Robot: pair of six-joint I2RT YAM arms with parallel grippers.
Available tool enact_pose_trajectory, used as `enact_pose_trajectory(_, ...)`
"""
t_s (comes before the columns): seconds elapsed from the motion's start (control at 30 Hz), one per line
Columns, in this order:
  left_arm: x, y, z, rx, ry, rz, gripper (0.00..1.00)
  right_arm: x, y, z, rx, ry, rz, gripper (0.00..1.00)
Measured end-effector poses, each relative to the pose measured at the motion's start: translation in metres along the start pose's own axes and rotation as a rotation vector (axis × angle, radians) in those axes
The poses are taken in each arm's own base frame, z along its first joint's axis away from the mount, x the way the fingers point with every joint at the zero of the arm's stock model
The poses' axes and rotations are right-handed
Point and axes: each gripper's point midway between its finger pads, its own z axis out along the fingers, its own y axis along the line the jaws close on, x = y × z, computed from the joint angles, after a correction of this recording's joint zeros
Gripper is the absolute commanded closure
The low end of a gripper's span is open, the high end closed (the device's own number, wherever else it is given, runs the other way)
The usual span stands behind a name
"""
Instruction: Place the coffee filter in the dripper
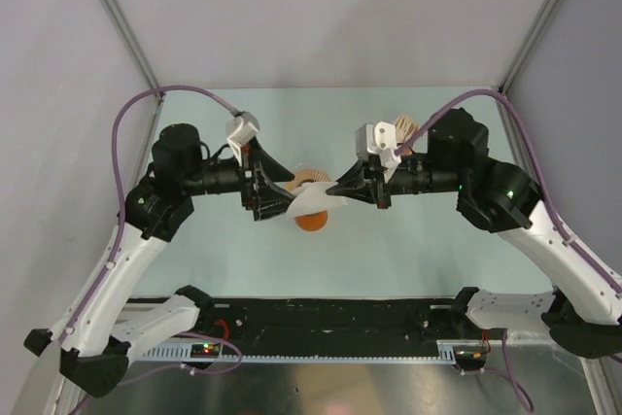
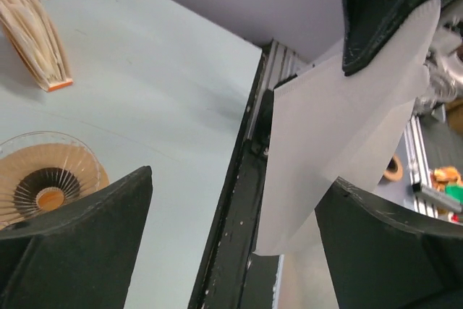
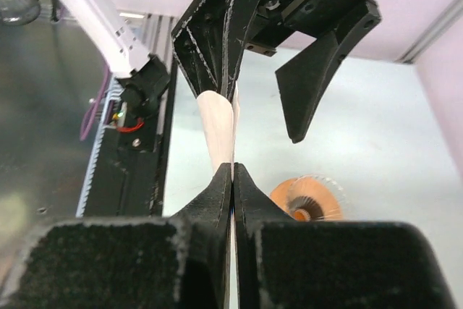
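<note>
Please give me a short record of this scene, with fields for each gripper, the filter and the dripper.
left gripper: open around the coffee filter, not clamping it
right gripper: shut on the coffee filter
coffee filter: partly open, held in the air
dripper: on the table, filter not yet in it
filter stack: on the table, apart from the dripper

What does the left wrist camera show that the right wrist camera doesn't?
Only the left wrist view: the ribbed stack of filters. Only the right wrist view: the left arm's white link, and the coffee filter edge-on. Both: that filter pinched in the shut right gripper, the open left gripper, and the dripper.
</note>
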Motion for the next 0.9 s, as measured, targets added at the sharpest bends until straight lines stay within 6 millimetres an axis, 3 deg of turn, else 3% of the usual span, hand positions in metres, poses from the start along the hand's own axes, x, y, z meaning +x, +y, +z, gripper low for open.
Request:
enact_pose_trajectory(0.2, -0.023, 0.004, -0.007, -0.026, -0.112, -0.123, 0.01, -0.017, -0.004, -0.004, 0.069, -0.085, -0.104, 1.0)
enact_pose_trajectory(0.47, -0.026, 0.026, 0.002, 0.022, -0.222, -0.406, 0.01, -0.017, -0.013, 0.004, 0.14, -0.124, -0.182, 1.0)
enact_pose_trajectory(0.7, -0.034, 0.019, 0.003, 0.086, -0.257, -0.456, 0.13, -0.025, -0.022, 0.005, 0.19, -0.152, -0.234, 1.0)
enact_pose_trajectory(0.9, -0.025, 0.019, 0.004, 0.105, -0.244, -0.484, 0.3, -0.029, -0.025, 0.007, 0.201, -0.165, -0.256, 1.0)
